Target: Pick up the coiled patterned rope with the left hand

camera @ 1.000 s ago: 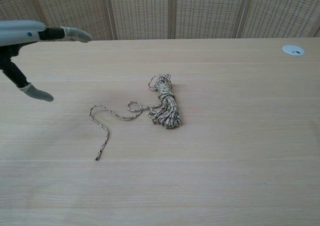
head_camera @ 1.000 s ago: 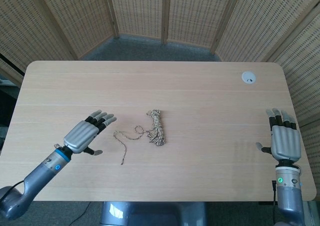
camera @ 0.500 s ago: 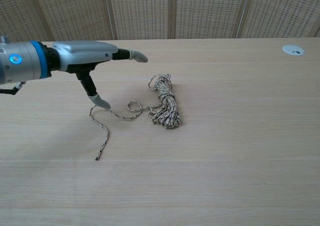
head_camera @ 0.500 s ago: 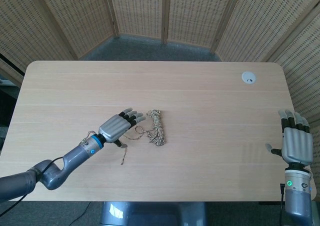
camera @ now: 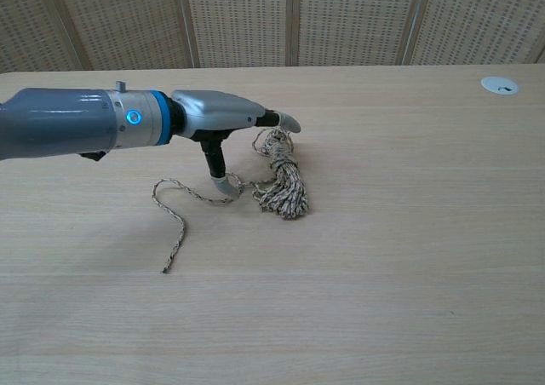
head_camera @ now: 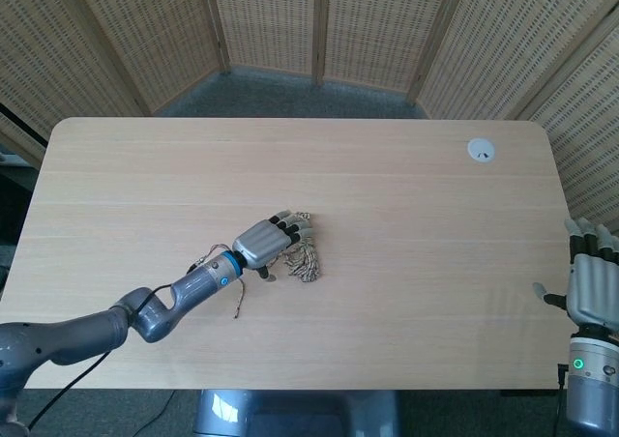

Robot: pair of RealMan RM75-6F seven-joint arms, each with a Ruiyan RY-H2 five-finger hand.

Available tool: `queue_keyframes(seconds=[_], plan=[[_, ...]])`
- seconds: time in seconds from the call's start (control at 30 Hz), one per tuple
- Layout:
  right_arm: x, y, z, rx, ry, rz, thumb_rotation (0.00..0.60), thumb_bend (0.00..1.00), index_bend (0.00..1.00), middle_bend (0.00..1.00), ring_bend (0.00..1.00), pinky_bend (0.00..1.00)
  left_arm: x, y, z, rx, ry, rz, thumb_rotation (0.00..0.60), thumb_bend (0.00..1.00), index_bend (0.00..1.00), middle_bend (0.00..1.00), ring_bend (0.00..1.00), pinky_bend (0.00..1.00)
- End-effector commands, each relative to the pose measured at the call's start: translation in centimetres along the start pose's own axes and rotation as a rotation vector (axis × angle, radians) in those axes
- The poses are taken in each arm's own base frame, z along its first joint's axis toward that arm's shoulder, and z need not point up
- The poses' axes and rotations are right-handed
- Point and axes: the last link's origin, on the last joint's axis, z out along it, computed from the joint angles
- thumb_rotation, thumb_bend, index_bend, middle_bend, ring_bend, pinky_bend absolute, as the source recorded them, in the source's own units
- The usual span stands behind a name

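The coiled patterned rope [head_camera: 306, 253] [camera: 283, 181] lies near the middle of the table, its loose tail [camera: 173, 215] trailing left and toward the front. My left hand [head_camera: 269, 241] [camera: 228, 116] hovers flat over the coil's left side, fingers stretched out above the top of the coil and thumb pointing down at the small loop of the tail. It holds nothing. My right hand [head_camera: 594, 289] shows only in the head view, at the table's right front edge, fingers apart and empty.
A small white round disc [head_camera: 481, 149] [camera: 498, 84] sits at the table's far right corner. Woven screens stand behind the table. The wooden tabletop [head_camera: 416, 224] stretches bare between the rope and the right hand.
My left hand has swept right across the table from the left side until its fingers are over the coil. The right hand has drifted right and toward the front edge.
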Motion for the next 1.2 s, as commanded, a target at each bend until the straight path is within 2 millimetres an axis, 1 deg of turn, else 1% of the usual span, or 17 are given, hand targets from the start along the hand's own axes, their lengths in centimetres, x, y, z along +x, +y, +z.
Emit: queue_keyframes(seconds=[0.03, 0.27, 0.3, 0.33, 0.4, 0.43, 0.47, 0.53, 0.6, 0.63, 0.73, 0.87, 0.97, 1.1, 1.13, 1.2], plan=[[0.3, 0.3, -0.1, -0.010, 0.009, 0.001, 0.600, 0.15, 0.00, 0.00, 0.00, 0.00, -0.2, 1.0, 2.2, -0.007, -0.021, 0.014, 0.600, 0.15, 0.00, 0.00, 0.00, 0.00], [0.6, 1.1, -0.5, -0.029, 0.029, 0.020, 0.600, 0.15, 0.00, 0.00, 0.00, 0.00, -0.3, 2.4, 4.9, -0.017, -0.029, 0.064, 0.600, 0.16, 0.00, 0.00, 0.00, 0.00], [0.6, 1.2, -0.5, -0.032, 0.031, 0.022, 0.600, 0.15, 0.00, 0.00, 0.00, 0.00, -0.4, 2.5, 5.1, -0.018, -0.028, 0.077, 0.600, 0.16, 0.02, 0.00, 0.00, 0.00], [0.6, 1.4, -0.5, -0.036, 0.033, 0.024, 0.600, 0.15, 0.00, 0.00, 0.00, 0.00, -0.4, 2.5, 5.3, -0.018, -0.026, 0.095, 0.600, 0.16, 0.04, 0.00, 0.00, 0.00], [0.7, 1.7, -0.6, -0.043, 0.036, 0.027, 0.600, 0.15, 0.00, 0.00, 0.00, 0.00, -0.5, 2.4, 5.5, -0.017, -0.026, 0.149, 0.600, 0.17, 0.13, 0.00, 0.00, 0.00], [0.7, 1.8, -0.7, -0.046, 0.037, 0.029, 0.600, 0.15, 0.00, 0.00, 0.00, 0.00, -0.7, 2.3, 5.6, -0.016, -0.027, 0.185, 0.600, 0.17, 0.19, 0.02, 0.00, 0.00], [0.8, 2.0, -0.7, -0.050, 0.039, 0.031, 0.600, 0.15, 0.00, 0.00, 0.00, 0.00, -0.8, 2.1, 5.6, -0.015, -0.027, 0.226, 0.600, 0.17, 0.23, 0.05, 0.02, 0.00], [0.9, 2.2, -0.7, -0.055, 0.043, 0.036, 0.600, 0.15, 0.00, 0.00, 0.00, 0.00, -1.2, 1.9, 5.6, -0.014, -0.026, 0.263, 0.600, 0.18, 0.31, 0.14, 0.11, 0.00], [1.0, 2.4, -0.7, -0.060, 0.044, 0.043, 0.600, 0.15, 0.00, 0.00, 0.00, 0.00, -1.6, 1.8, 5.4, -0.011, -0.024, 0.279, 0.600, 0.19, 0.38, 0.19, 0.18, 0.00], [1.0, 2.4, -0.8, -0.062, 0.044, 0.045, 0.600, 0.15, 0.00, 0.00, 0.00, 0.00, -1.8, 1.7, 5.3, -0.008, -0.020, 0.280, 0.600, 0.19, 0.41, 0.21, 0.20, 0.00], [0.9, 2.5, -0.8, -0.060, 0.040, 0.053, 0.600, 0.15, 0.00, 0.00, 0.00, 0.00, -2.0, 1.4, 5.1, 0.004, -0.006, 0.274, 0.600, 0.20, 0.44, 0.26, 0.27, 0.00], [0.9, 2.5, -0.9, -0.056, 0.041, 0.059, 0.600, 0.15, 0.00, 0.00, 0.00, 0.00, -1.7, 1.1, 4.9, 0.015, 0.049, 0.265, 0.600, 0.24, 0.55, 0.42, 0.47, 0.02], [1.0, 2.3, -0.9, -0.049, 0.043, 0.079, 0.600, 0.15, 0.00, 0.00, 0.00, 0.00, -1.7, 0.8, 4.7, 0.024, 0.061, 0.263, 0.600, 0.26, 0.61, 0.53, 0.59, 0.09], [1.1, 2.2, -0.8, -0.043, 0.047, 0.086, 0.600, 0.15, 0.00, 0.00, 0.00, 0.00, -1.9, 0.3, 4.3, 0.038, 0.079, 0.252, 0.600, 0.27, 0.72, 0.67, 0.77, 0.28], [1.1, 2.2, -0.8, -0.041, 0.048, 0.089, 0.600, 0.15, 0.00, 0.00, 0.00, 0.00, -1.9, 0.1, 4.2, 0.044, 0.086, 0.245, 0.600, 0.27, 0.74, 0.69, 0.80, 0.32], [1.1, 2.1, -0.8, -0.039, 0.049, 0.090, 0.600, 0.15, 0.00, 0.00, 0.00, 0.00, -1.5, -0.2, 3.8, 0.056, 0.116, 0.216, 0.600, 0.27, 0.76, 0.72, 0.83, 0.37]])
